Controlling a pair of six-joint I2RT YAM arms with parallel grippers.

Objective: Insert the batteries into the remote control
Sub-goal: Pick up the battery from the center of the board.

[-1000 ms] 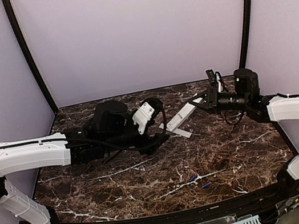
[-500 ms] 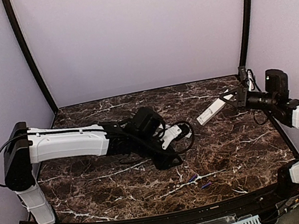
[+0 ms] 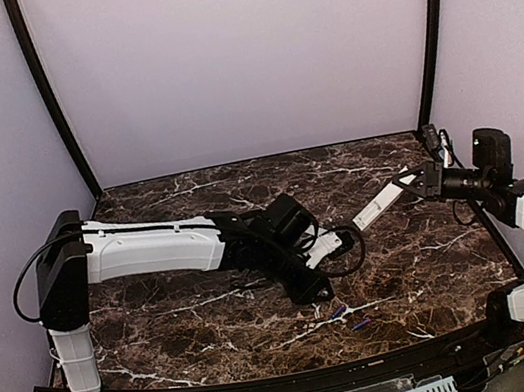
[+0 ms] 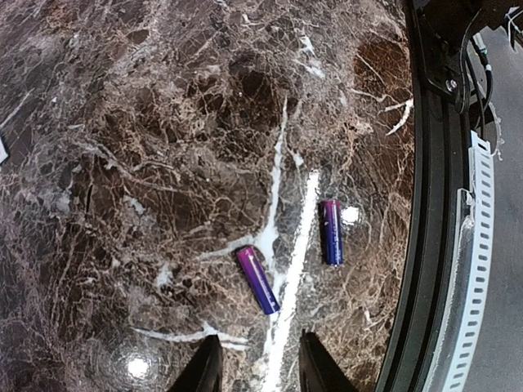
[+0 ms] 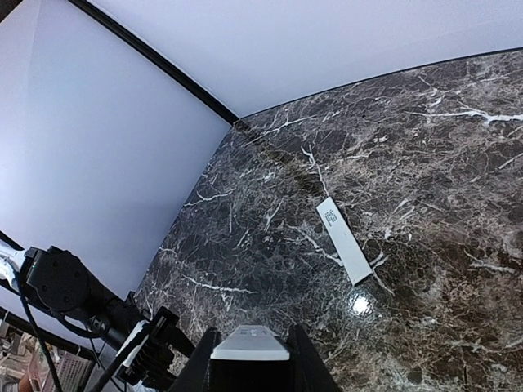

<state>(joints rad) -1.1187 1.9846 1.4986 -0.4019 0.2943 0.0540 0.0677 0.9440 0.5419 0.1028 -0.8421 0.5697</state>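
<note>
1. Top view: the left gripper [image 3: 317,286] hangs just behind the two batteries [image 3: 338,311] and is much nearer to them than the right gripper [image 3: 414,181], which holds the remote control [image 3: 381,203] in the air.
2. Left wrist: its fingers [image 4: 204,371] stand apart and empty. The nearer battery [image 4: 257,279] lies just ahead, its long axis slightly slanted.
3. Right wrist: the fingers [image 5: 304,361] are clamped on the remote control's end. A white cover piece [image 5: 343,241] lies on the marble table [image 5: 458,163].

The overhead camera is looking down from 6 toward 12 o'clock, covering the whole worktop [image 3: 426,263]. The left wrist camera is facing down at a slant, close over the batteries [image 4: 257,280], shared overhead near 6 o'clock. The right wrist camera is looking obliquely toward 9 o'clock.
</note>
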